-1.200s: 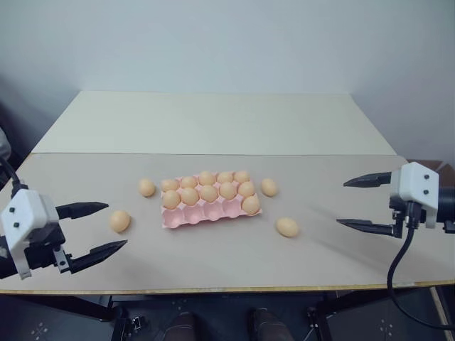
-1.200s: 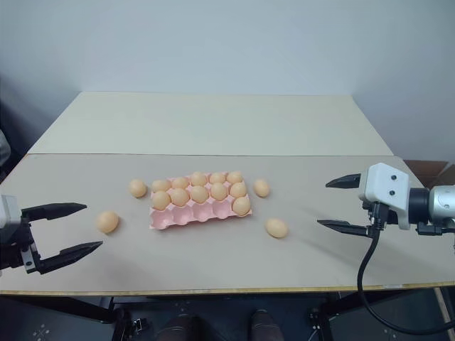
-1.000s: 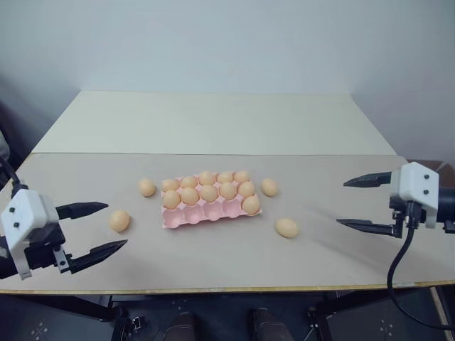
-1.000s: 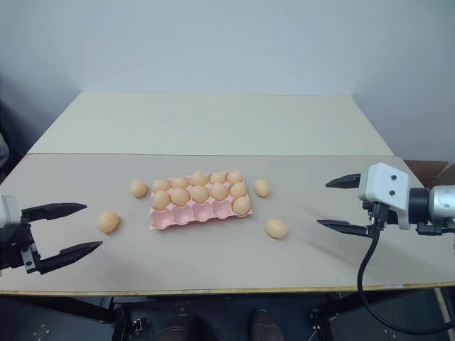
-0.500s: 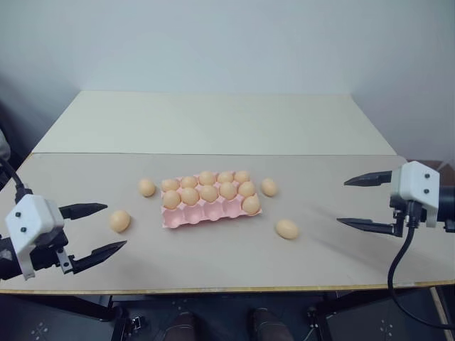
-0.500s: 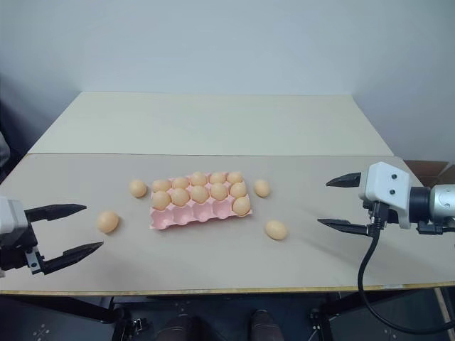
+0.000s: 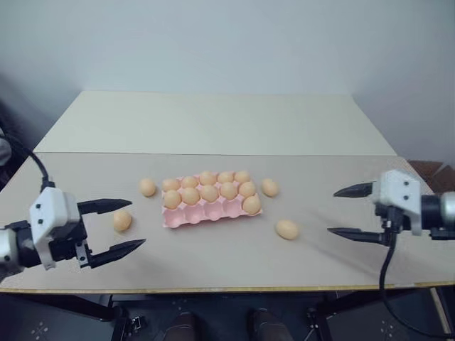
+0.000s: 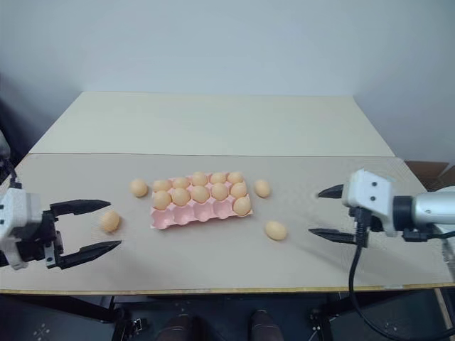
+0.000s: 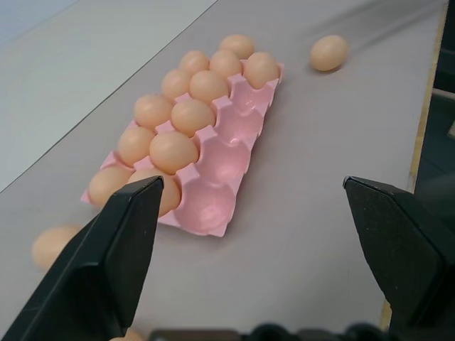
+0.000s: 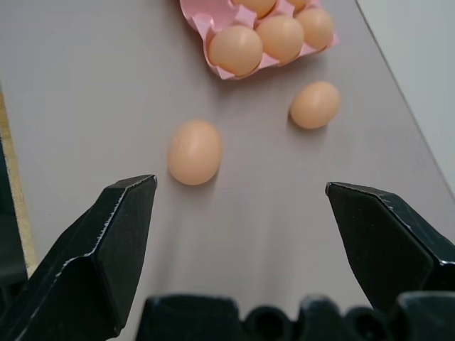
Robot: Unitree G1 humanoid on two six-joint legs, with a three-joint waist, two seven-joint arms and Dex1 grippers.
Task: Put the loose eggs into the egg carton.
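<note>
- Broadly, a long pale-beige tabletop (image 7: 213, 263) carries everything; a second cream table sits behind it.
- Egg carton (image 7: 213, 211): flat pink moulded tray near the table's middle. Eleven light orange-brown eggs are seated; four cups of the near row are bare, the right-end cup is filled.
- Left gripper (image 7: 119, 227): two black fingers spread wide, nothing between them, hanging low over the table's left part.
- Right gripper (image 7: 352, 212): black fingers likewise spread wide and empty, at the table's right, pointing inward.
- Loose eggs, four smooth ovals on the table: one (image 7: 122, 221) near the left gripper's fingertips, one (image 7: 147, 187) just beside the carton's far-left corner, one (image 7: 269, 187) just beside its far-right corner, one (image 7: 287, 229) near the carton's right end, towards the right gripper.
- Step in hand, as I read it: each arm reaching for its nearest egg.
- To do it well: centre the egg between the fingers, straddle its narrow width, close gently since shells roll and crack, then lower into a bare near-row cup without knocking seated eggs.
</note>
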